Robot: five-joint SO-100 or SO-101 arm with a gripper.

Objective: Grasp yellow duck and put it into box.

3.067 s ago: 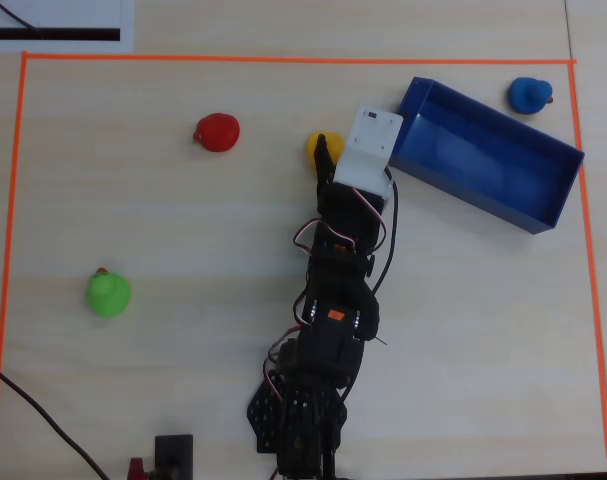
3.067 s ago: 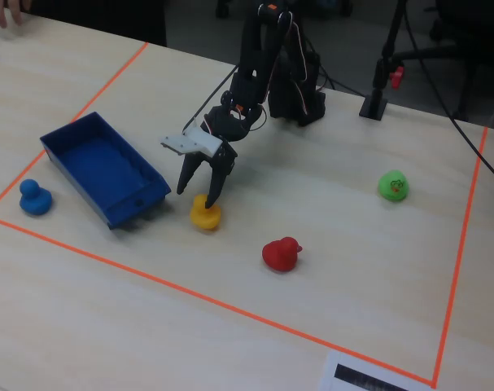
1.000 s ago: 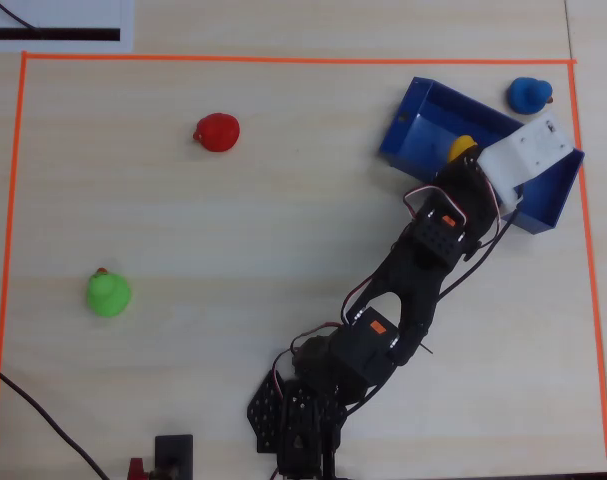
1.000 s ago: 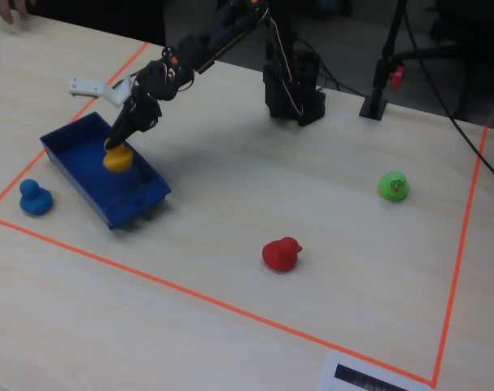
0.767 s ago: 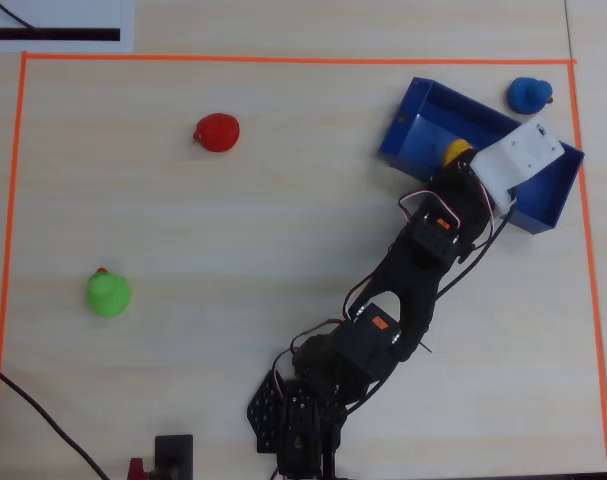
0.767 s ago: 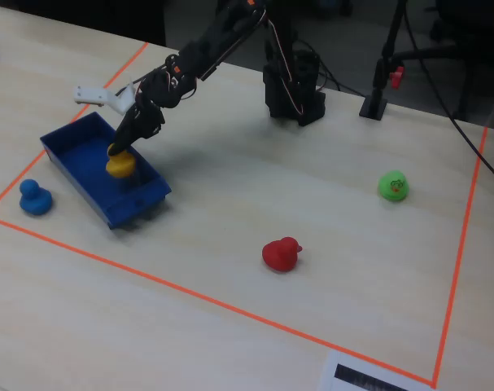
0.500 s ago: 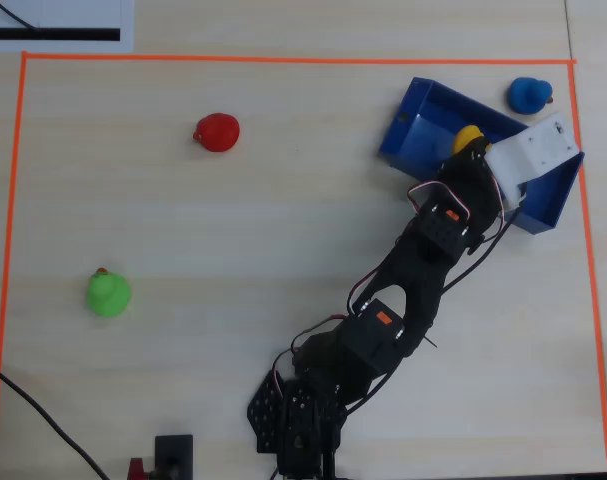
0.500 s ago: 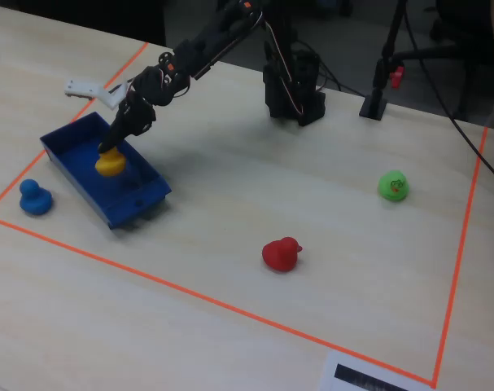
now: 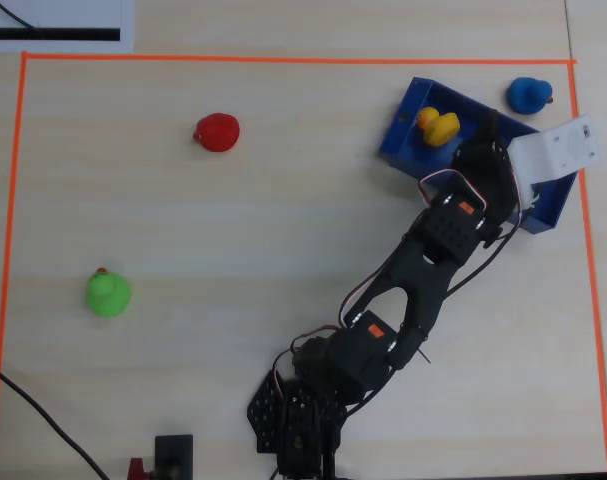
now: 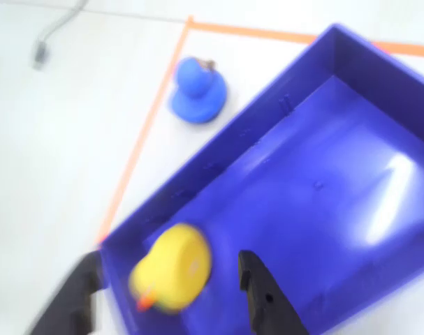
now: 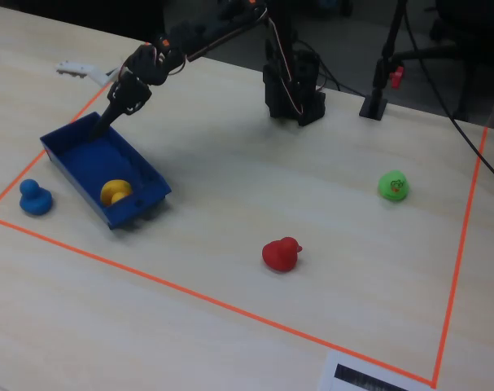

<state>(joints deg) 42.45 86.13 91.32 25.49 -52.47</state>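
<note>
In the wrist view the gripper (image 10: 171,293) hangs over the box (image 10: 323,174) with its jaws apart, clamped on nothing. The duck (image 10: 171,266) lies between the two fingers on the box floor, in the near left corner. Up and left of the gripper, outside the box wall on the table (image 10: 51,160), sits a blue duck (image 10: 196,89)

We're looking at a pale wood-grain table (image 11: 328,212) with orange tape (image 11: 181,289) marking out a big rectangle on it. A white sheet with a black bar (image 9: 53,25) sits outside the tape at 1 corner. A black stand (image 11: 381,77) rises past the far edge in the fixed view, and behind it everything's dark. Lighting's even, soft shadows.
</note>
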